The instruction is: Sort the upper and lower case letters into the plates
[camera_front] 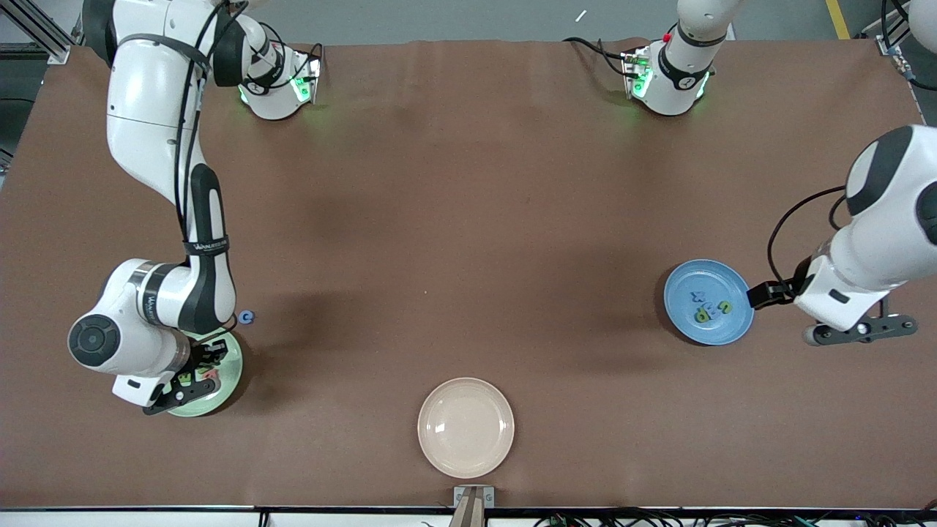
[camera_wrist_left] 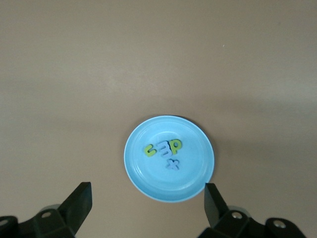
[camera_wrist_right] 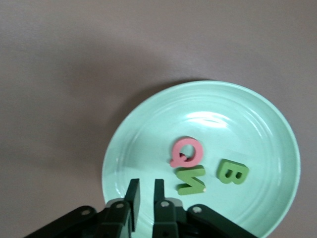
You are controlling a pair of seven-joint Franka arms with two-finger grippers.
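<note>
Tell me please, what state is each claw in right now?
Left claw: open, empty, beside the blue plate.
Right claw: nearly shut, empty, over the green plate.

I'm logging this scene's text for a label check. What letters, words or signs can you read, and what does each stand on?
"Q": pink letter in the green plate.
"B": green letter in the same plate.
Green letter beside the Q: reads "N" or "M", cannot tell which.
"P": green letter in the blue plate.
The other pieces in the blue plate and the blue piece on the table: too small to read.
Lettering on the right arm's band: too blurred to read.
</note>
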